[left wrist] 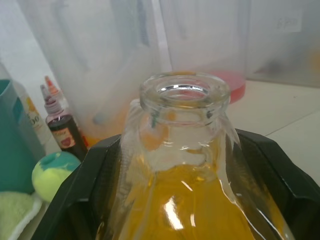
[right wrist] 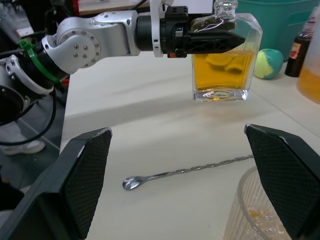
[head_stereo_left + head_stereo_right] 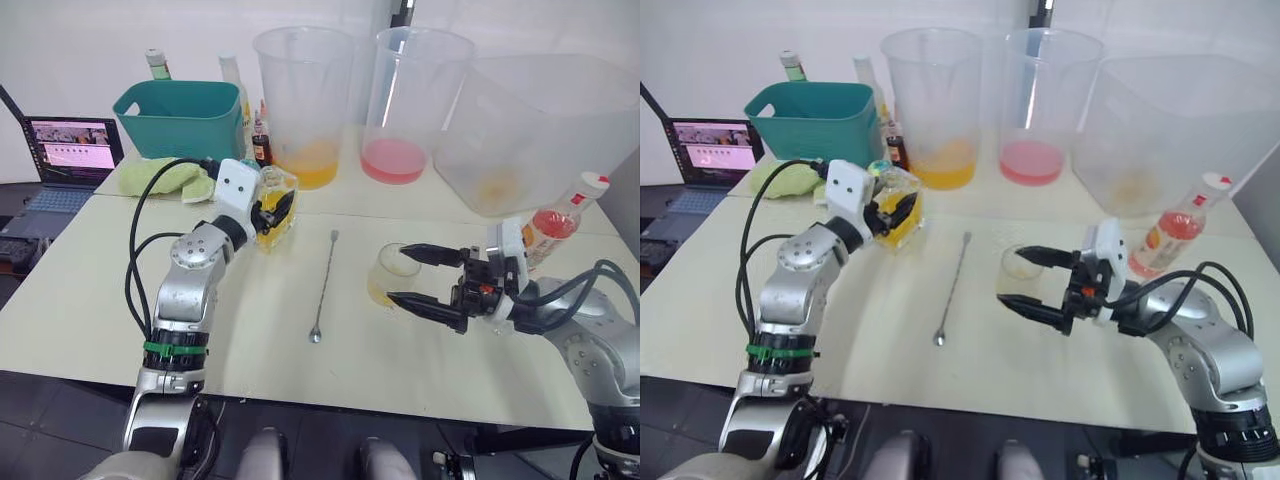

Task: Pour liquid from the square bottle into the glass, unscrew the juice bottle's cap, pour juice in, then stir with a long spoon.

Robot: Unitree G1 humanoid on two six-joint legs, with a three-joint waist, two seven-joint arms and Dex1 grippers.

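Left eye view: the left gripper [image 3: 272, 208] is clamped on the square bottle [image 3: 276, 212], which is held upright above the table [image 3: 90, 300] well to the left of the glass [image 3: 392, 274]. The bottle is rigid, smooth glass about half full of yellow liquid, so I judge it heavy for its size, slippery and breakable; the flat sides are the sound place to hold it. The left arm reaches forward with its elbow bent. The long spoon [image 3: 324, 287] lies flat between bottle and glass.

Right eye view: the right gripper [image 3: 1035, 278] has its jaws spread wide to either side of the glass [image 3: 1019, 264], apparently not yet touching it; the forearm lies low, coming in from the right. The juice bottle [image 3: 1173, 225], white cap [image 3: 1215, 183] on, stands just behind and right of the glass.

Left wrist view: black fingers [image 1: 90, 185] press both flat sides of the bottle [image 1: 182, 170] below its shoulder, the open neck pointing up.

Right wrist view: the fingers [image 2: 85, 170] stand well apart, with the glass rim [image 2: 247, 200] beside one of them. The glass is thin, light and easily tipped, and it already holds a little yellow. Beyond the spoon [image 2: 190, 170], the bottle [image 2: 225, 60] is held above the table in the left gripper [image 2: 210, 41].
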